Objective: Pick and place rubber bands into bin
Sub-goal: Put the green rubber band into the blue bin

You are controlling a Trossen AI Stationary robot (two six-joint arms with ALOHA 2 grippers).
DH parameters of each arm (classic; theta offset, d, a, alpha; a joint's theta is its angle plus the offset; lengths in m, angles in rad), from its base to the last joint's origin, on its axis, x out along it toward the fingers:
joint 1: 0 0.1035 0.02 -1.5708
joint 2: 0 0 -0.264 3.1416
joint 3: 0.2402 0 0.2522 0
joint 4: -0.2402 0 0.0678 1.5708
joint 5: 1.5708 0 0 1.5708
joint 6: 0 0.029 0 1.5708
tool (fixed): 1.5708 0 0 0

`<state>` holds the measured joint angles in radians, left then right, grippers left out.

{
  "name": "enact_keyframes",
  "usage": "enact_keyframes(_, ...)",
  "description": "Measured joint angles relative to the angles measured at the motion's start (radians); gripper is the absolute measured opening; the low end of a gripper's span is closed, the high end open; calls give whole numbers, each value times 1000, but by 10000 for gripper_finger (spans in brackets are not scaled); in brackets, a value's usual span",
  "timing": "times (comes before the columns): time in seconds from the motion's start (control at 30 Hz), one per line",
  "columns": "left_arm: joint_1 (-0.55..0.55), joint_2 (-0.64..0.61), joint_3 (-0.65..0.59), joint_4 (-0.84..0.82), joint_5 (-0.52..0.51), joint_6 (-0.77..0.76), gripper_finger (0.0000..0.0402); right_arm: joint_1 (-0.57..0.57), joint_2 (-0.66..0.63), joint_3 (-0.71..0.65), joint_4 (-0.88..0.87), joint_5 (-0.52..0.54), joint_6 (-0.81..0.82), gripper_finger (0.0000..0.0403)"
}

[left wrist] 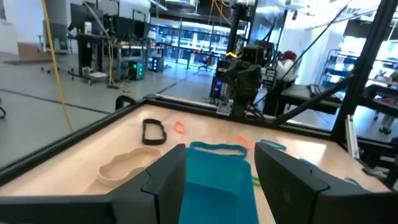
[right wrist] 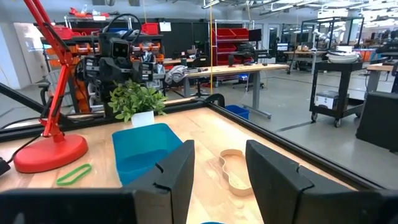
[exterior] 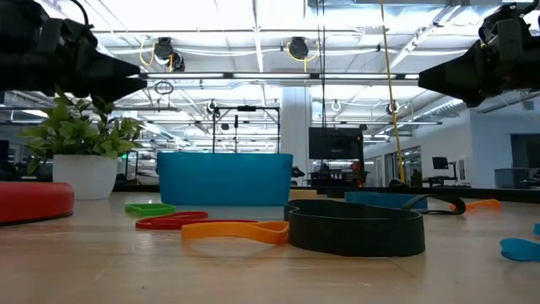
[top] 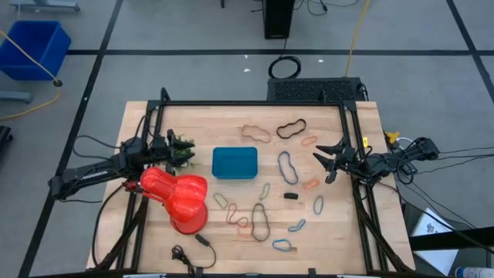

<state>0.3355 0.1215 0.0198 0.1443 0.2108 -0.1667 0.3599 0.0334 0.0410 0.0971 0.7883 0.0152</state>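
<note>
The teal-blue bin (top: 235,163) rests on its base at the table's middle; it also shows in the low view (exterior: 224,178), the left wrist view (left wrist: 217,180) and the right wrist view (right wrist: 143,152). Rubber bands of several colours lie flat around it, such as a tan one (top: 255,133), a black one (top: 292,127) and a blue one (top: 289,167). My left gripper (top: 187,155) is open and empty, above the table left of the bin. My right gripper (top: 326,162) is open and empty, above the bands right of the bin.
A red desk lamp stands near the left front. A small potted green plant (top: 183,147) stands by my left gripper. A black cable with a plug (top: 193,249) lies at the near edge. A black metal frame (top: 255,103) rims the table.
</note>
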Motion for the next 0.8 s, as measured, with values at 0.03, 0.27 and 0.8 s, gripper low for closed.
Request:
enact_keyframes(0.03, 0, 8, 6, -1, 0, -1, 195, 0, 0, 0, 0, 0, 0, 141)
enact_keyframes(0.27, 0, 155, 90, -10, -2, 10, 195, 0, 0, 0, 4, 0, -1, 141)
enact_keyframes(0.8, 19, 729, 429, -35, -182, 256, 195, 0, 0, 0, 4, 1, -1, 141)
